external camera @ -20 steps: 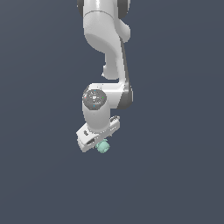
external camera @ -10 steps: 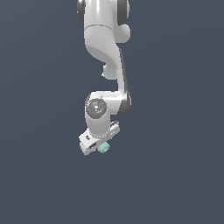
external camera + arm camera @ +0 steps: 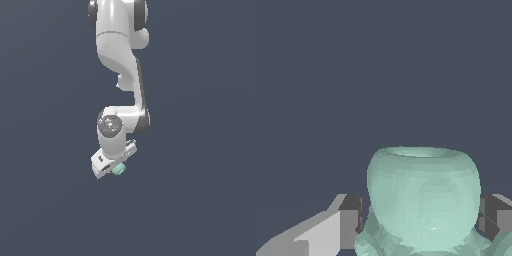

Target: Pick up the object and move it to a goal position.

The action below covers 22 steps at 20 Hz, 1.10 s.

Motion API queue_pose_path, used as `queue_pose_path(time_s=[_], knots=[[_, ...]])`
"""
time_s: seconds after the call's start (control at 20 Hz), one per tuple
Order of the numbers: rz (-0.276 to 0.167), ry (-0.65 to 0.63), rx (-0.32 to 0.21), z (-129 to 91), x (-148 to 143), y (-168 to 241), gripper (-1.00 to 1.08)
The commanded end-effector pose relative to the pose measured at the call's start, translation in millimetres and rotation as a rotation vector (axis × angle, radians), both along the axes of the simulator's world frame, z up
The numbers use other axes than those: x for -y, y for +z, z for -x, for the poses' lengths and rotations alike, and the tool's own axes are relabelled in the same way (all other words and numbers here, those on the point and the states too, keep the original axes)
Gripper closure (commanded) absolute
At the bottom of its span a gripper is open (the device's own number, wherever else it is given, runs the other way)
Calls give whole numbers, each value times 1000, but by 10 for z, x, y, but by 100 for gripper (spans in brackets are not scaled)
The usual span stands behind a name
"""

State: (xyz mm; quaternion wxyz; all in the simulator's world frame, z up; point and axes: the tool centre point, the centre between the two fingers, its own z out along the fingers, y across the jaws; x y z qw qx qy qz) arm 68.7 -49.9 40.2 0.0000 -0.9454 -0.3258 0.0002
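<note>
Clamped on the object (image 3: 423, 200), my hand (image 3: 421, 220) has one finger (image 3: 348, 220) pressed to each side of it, the far finger (image 3: 496, 217) showing only at the frame edge in the wrist view. Object noted as mint-green, rounded and bulbous at its outer end, knobbly nearer the palm, protruding past the fingertips. Exterior view confirms: the hand (image 3: 111, 165) sits tilted at the low end of my white arm (image 3: 120, 60), with the object (image 3: 118, 170) showing as a small green stub at the hand's lower edge, toward the exterior view's right. Arm descends from the upper frame edge and bends at the wrist joint (image 3: 110, 125). Beyond lies only a plain dark grey-blue backdrop; no bench is discernible in either view.
</note>
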Motion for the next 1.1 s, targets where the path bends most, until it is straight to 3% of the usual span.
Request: queue_pose_path(time_s=[0.0, 0.55, 1.05], knots=[[0, 0, 0, -2, 0, 1, 108], [0, 0, 0, -38, -88, 118, 108], [0, 0, 0, -247, -557, 747, 108]])
